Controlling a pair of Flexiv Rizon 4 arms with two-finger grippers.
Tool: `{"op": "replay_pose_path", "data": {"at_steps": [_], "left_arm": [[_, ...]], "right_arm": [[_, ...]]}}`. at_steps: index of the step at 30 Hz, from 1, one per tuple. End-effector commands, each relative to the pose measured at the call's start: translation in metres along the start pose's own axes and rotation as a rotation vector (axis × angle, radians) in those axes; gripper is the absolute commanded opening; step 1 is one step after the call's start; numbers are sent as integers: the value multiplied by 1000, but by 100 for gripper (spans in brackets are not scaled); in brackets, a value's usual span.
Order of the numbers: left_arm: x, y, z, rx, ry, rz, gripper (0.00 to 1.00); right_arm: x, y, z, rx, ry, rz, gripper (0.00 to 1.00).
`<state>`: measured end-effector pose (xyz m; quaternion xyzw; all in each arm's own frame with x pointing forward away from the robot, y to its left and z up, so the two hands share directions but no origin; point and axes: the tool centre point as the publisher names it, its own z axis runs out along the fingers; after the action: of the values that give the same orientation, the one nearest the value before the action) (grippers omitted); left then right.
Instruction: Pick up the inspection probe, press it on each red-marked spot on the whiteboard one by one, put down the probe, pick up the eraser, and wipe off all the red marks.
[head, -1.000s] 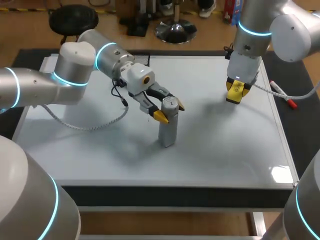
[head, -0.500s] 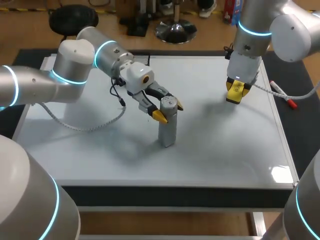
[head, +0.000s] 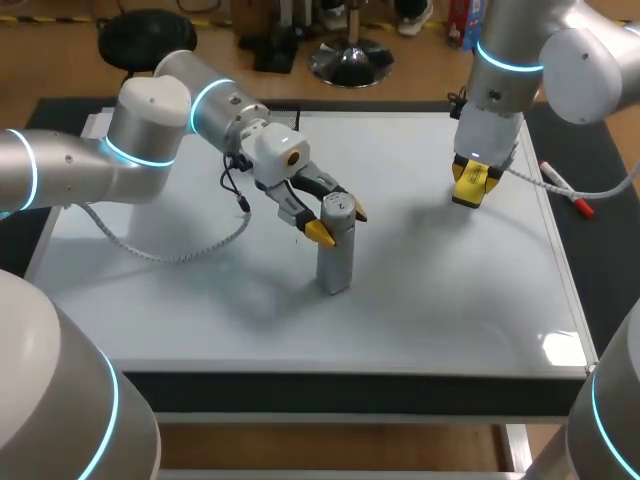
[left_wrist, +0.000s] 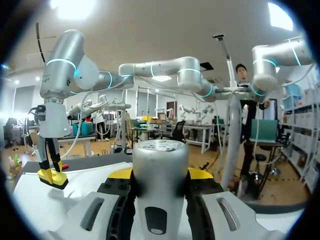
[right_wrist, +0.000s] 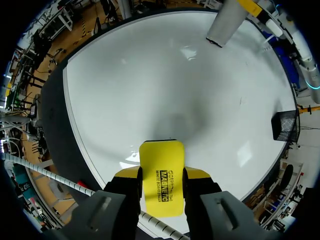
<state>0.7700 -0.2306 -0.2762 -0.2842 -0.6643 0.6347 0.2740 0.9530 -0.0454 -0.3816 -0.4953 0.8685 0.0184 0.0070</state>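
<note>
My left gripper (head: 339, 222) is clamped on the inspection probe (head: 337, 258), one yellow tip on each side of the barrel just under its flat cap. The probe stands upright near the middle of the whiteboard (head: 450, 300), and its lower end appears to rest on the surface. It looks like a smooth metal cylinder, so I judge it rigid, fairly weighty for its size and slick under the pads. A high grip like this one could let it swing or slip if I push down off-axis, so I would keep any press straight along its length. To set it down I would lay it on its side or seat it squarely, since a tall narrow barrel tips easily. My right gripper (head: 470, 186) has its fingers closed on the narrow sides of the yellow eraser (right_wrist: 161, 177), which hangs over the far right part of the board, apparently clear of the surface. The eraser looks light and block-like, probably with a softer wiping face. A hold across its short sides keeps that face flat, and it needs even pressure more than force on the glossy board. I cannot pick out any red marks from here. A red-capped marker (head: 565, 188) lies on the dark mat beside the board's right edge.
</note>
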Motion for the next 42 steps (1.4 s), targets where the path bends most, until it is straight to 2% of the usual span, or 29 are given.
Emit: {"op": "replay_pose_path", "data": {"at_steps": [1,10,20,32,42], "left_arm": [[1,0,1,-3,0,4,0],[2,-11,-3,3,-1,22,0],[4,-29,-33,1,-9,43,0],[9,-49,-90,-26,-31,36,0],[10,-58,-135,-39,-46,26,0]], "right_arm": [[1,0,-1,1,3,-2,0],[1,0,-1,1,3,-2,0],[1,0,-1,1,3,-2,0],[1,0,-1,1,3,-2,0],[1,0,-1,1,3,-2,0]]}}
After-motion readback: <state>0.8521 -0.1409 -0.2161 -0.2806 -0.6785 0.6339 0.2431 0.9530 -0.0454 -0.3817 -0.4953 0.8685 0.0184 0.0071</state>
